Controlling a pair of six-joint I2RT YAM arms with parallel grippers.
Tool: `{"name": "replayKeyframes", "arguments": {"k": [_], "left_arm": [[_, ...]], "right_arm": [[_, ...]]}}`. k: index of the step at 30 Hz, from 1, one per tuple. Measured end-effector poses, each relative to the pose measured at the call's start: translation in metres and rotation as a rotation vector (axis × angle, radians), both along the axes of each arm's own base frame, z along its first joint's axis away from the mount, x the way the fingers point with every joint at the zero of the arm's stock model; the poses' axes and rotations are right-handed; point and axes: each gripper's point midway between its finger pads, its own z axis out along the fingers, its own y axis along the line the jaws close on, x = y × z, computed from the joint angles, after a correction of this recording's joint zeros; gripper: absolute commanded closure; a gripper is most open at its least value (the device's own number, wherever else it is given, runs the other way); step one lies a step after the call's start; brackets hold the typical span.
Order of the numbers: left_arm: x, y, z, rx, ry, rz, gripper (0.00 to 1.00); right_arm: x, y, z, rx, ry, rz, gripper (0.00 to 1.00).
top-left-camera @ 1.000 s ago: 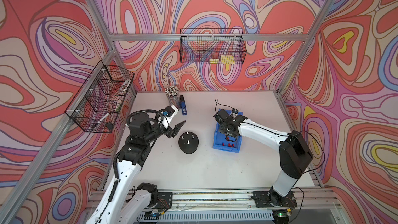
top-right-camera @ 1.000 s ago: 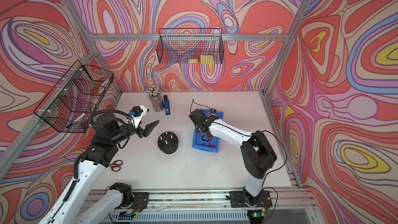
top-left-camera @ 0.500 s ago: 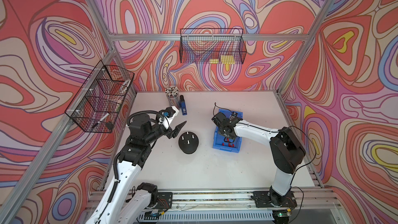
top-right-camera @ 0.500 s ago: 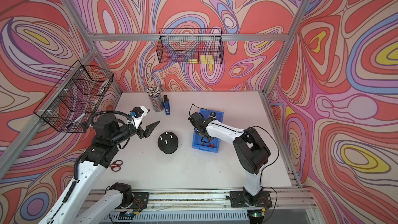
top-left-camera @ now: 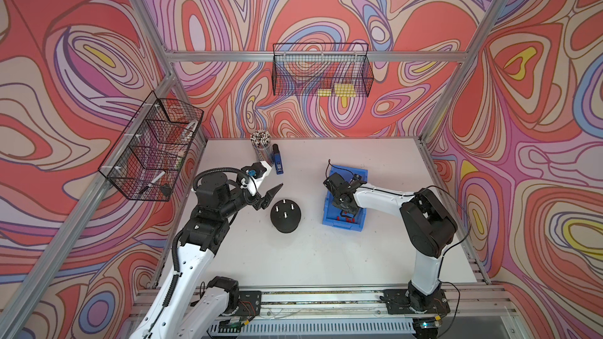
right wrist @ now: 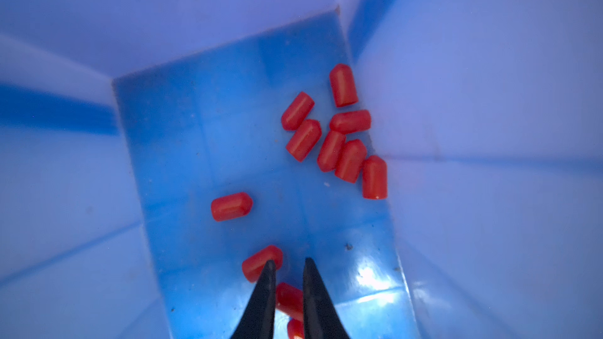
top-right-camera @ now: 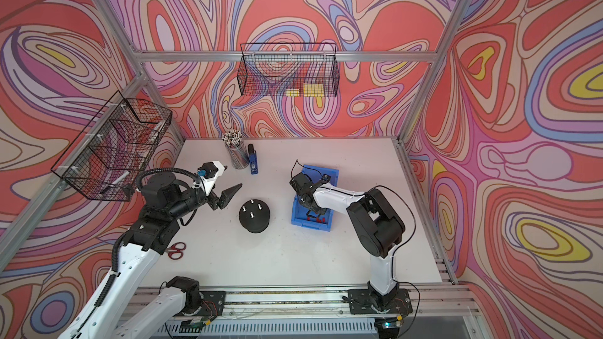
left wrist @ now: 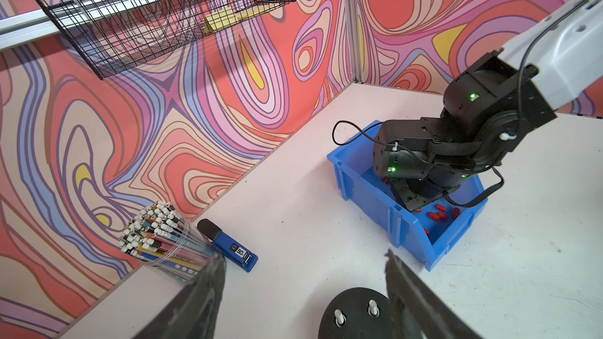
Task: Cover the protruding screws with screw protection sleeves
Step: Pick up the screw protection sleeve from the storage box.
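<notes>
Now that your right gripper (right wrist: 288,259) sank into the bin (top-left-camera: 342,224), it holds no sleeve; left gripper (left wrist: 303,254) gapes empty.

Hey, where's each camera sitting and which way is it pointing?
Top views: high above the base rail, looking down at the whole table; left arm and right arm show.
Left wrist: on the left arm, facing across toward the blue bin and pencil cup; open left fingers and the right arm show.
Right wrist: on the right arm, looking down inside the bin at red sleeves; only the right fingers show.
Shared: every view shows the bin and sleeves.
</notes>
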Motion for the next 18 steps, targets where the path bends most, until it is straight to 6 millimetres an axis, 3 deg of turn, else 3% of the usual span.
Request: {"name": "replayKeyframes", "arguments": {"k": [18], "left_arm": [[0.0015,-0.0021,-0.0064,0.008,0.014,-0.007,0.22]], "right_arm": [[0.0079,0.0006,0.0025,0.017,-0.030,-0.012,0.79]]}}
